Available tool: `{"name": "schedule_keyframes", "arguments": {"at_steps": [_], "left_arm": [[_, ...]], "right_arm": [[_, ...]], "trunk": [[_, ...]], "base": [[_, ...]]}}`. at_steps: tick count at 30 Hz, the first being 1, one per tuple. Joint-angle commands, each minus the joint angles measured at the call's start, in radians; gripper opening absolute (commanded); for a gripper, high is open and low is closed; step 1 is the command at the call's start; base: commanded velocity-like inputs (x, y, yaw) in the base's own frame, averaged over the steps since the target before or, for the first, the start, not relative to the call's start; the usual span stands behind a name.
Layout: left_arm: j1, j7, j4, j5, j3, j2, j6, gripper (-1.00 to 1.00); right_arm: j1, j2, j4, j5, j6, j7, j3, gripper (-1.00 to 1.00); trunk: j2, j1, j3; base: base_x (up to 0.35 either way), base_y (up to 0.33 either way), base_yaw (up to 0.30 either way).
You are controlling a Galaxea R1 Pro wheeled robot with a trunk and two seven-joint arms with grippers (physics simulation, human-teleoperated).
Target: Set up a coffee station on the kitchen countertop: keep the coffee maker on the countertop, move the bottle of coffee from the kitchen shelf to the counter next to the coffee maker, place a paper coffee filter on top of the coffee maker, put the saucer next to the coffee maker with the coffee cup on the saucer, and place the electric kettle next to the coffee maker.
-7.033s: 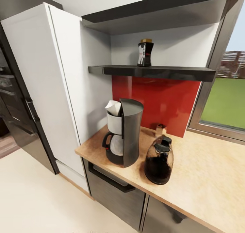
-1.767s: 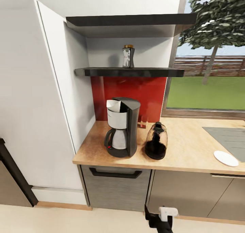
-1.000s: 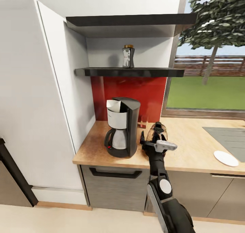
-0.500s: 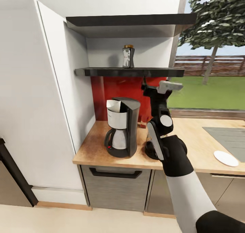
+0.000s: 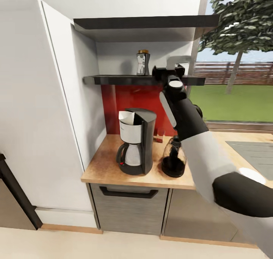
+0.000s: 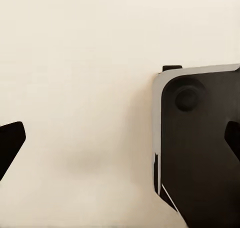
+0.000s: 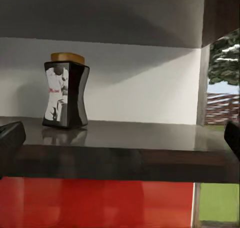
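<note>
The bottle of coffee [image 5: 143,63] [image 7: 66,90] stands upright on the kitchen shelf [image 5: 113,79] [image 7: 130,155]. My right gripper [image 5: 168,70] [image 7: 120,138] is open at shelf height, to the right of the bottle and short of it, with nothing held. On the countertop [image 5: 106,164] stands the coffee maker [image 5: 138,141], with the paper coffee filter [image 5: 127,118] in its top. The electric kettle [image 5: 173,161] sits right beside it. My right arm covers most of the saucer. The coffee cup is out of view. My left gripper [image 6: 120,143] is open over the pale floor.
A higher black shelf [image 5: 144,23] hangs above the lower one. A tall white cabinet [image 5: 41,107] borders the counter's left end. A red backsplash [image 5: 129,103] lies behind the coffee maker, with a window [image 5: 235,96] to the right. A dark robot part [image 6: 200,148] shows beside the left gripper.
My right arm has risen from counter height in front of the kettle up to the lower shelf, closing in beside the bottle. The things on the counter and shelf have not moved.
</note>
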Motion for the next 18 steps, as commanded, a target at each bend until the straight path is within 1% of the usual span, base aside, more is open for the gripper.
{"name": "schedule_keyframes", "arguments": {"at_steps": [1,4,5,7,10,12,13,15,17,18], "left_arm": [[0.002,0.002,0.003,0.007,-0.009,0.0,-0.005,1.0],[0.005,0.004,0.003,0.007,-0.009,0.001,-0.005,1.0],[0.007,0.005,0.003,0.007,-0.008,0.001,-0.002,1.0],[0.008,0.005,0.003,0.007,-0.008,0.001,0.015,1.0],[0.008,0.006,0.003,0.008,-0.007,0.001,0.05,1.0],[0.008,0.006,0.003,0.009,-0.007,0.0,0.09,1.0],[0.008,0.006,0.003,0.008,-0.008,0.0,0.099,1.0],[0.008,0.006,0.003,0.008,-0.007,0.0,0.104,1.0],[0.008,0.006,0.003,0.007,-0.007,-0.001,0.106,1.0],[0.008,0.006,0.003,0.007,-0.007,-0.001,0.106,1.0]], "right_arm": [[-0.028,0.0,0.04,-0.01,0.006,-0.006,0.002,1.0],[-0.075,0.0,0.112,-0.027,0.006,-0.006,0.002,1.0],[-0.139,0.0,0.201,-0.039,0.007,-0.006,0.002,1.0],[-0.173,0.0,0.241,-0.042,0.008,-0.006,0.002,1.0],[-0.194,0.0,0.261,-0.043,0.017,-0.006,0.002,1.0],[-0.205,0.0,0.264,-0.045,0.061,-0.006,0.002,1.0],[-0.21,0.0,0.264,-0.046,0.08,-0.006,0.002,1.0],[-0.235,0.0,0.27,-0.052,0.095,-0.006,0.001,1.0],[-0.274,0.0,0.29,-0.071,0.112,-0.006,0.001,1.0],[-0.283,0.0,0.296,-0.077,0.118,-0.006,0.001,1.0]], "trunk": [[-0.002,0.001,-0.002],[-0.002,0.001,-0.002],[-0.002,0.001,-0.002],[-0.002,0.001,-0.002],[-0.002,0.001,-0.002],[-0.002,0.001,-0.002],[-0.002,0.001,-0.002],[-0.002,0.001,-0.002],[-0.002,0.001,-0.002],[-0.002,0.001,-0.002]], "base": [[0.0,0.0,0.0],[0.0,0.0,0.0],[0.0,0.0,0.0],[0.0,0.0,0.0],[0.0,0.0,0.0],[0.0,0.0,0.0],[0.0,0.0,0.0],[0.0,0.0,0.0],[0.0,0.0,0.0],[0.0,0.0,0.0]]}}
